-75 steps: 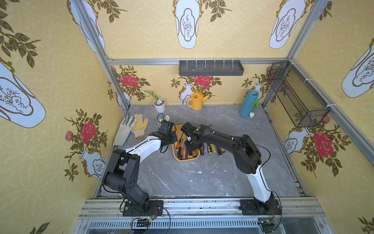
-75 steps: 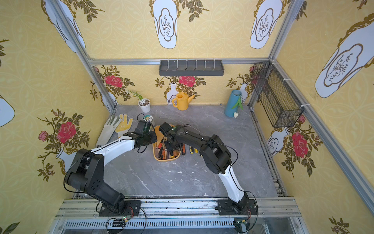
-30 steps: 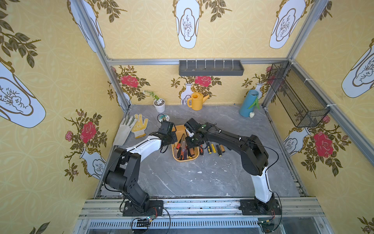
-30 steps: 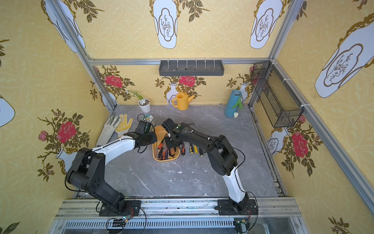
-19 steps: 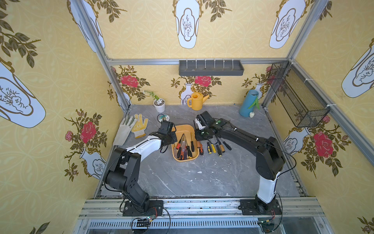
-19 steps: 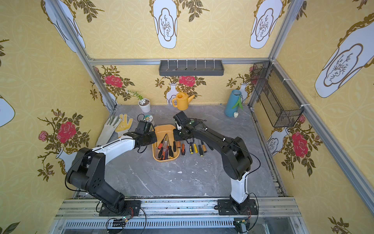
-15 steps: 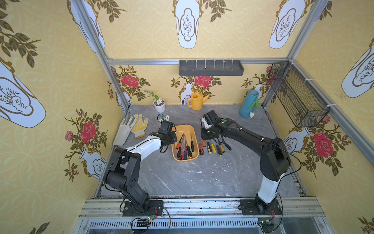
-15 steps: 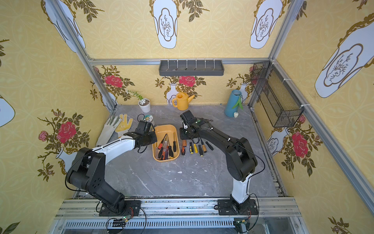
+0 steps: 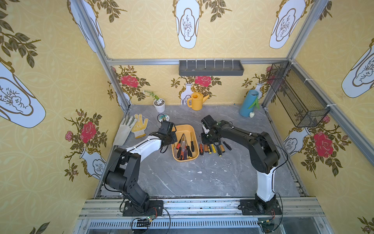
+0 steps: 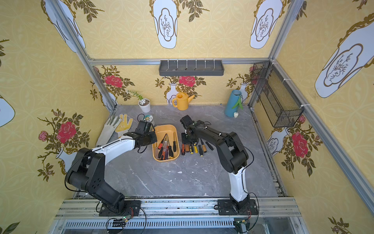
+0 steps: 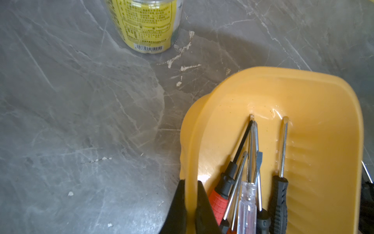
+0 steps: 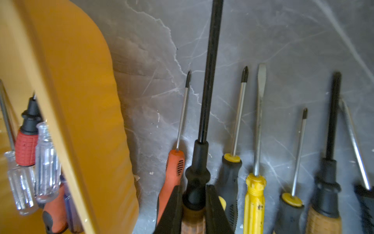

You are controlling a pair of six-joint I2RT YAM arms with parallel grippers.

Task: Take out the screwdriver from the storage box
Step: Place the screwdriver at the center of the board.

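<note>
The storage box (image 9: 183, 129) stands near the middle of the counter (image 9: 182, 178), a little toward its far edge. The left fingers (image 11: 177, 208) are clamped on the long wall of the box that faces the left edge of the counter, one finger outside and one inside, so I judge they steady the box.

The right fingers (image 12: 172, 214) are closed on a black-shafted screwdriver (image 12: 197, 172) at the top of its brown handle. This one is already outside the box, over the counter between the box and the right edge. It hangs in line with the row of screwdrivers (image 9: 214, 147) that lies there, just beside the box. I cannot tell whether it touches the counter.

So the task seems well advanced: the row is out, and one more needs only to be laid down and released. Several other screwdrivers (image 10: 166, 149) lie in the near half of the box, some crossing each other, and they are left if all must come out.
</note>
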